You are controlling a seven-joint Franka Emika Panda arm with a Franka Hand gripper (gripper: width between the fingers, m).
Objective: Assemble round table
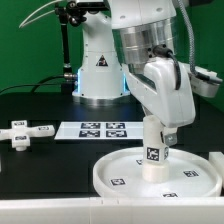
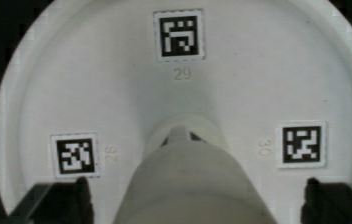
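- White plastic with black-and-white tags is lying at the exterior view's far left on the black table [image 1: 40, 165]. It is a small piece [image 1: 22, 130], at about ten o'clock from the disc and well apart from it. It is looking like the cross-shaped foot, its cross outline plain to see. Judged: it is waiting its turn, parked clear of the working area.
- The marker board [image 1: 100, 128] is lying flat between that piece and the arm's base, at about eleven o'clock from the disc.
- The large rimmed round disc [image 1: 118, 172] is lying flat with its rim up near the front of the table. Judged: it is serving as the base of the build, so that parts can go in from above.
- The short cylindrical leg [image 1: 153, 152] is standing upright at the disc's centre, tag facing the exterior camera. Whether it is fully seated cannot be told.
- The gripper [image 1: 157, 125] is hanging at the leg's twelve o'clock. Its jaws are standing open astride the leg's top, and the wrist view is showing the dark fingers [image 2: 57, 203] clear of the leg. Nothing is being gripped. Judged: the leg is holding itself up.
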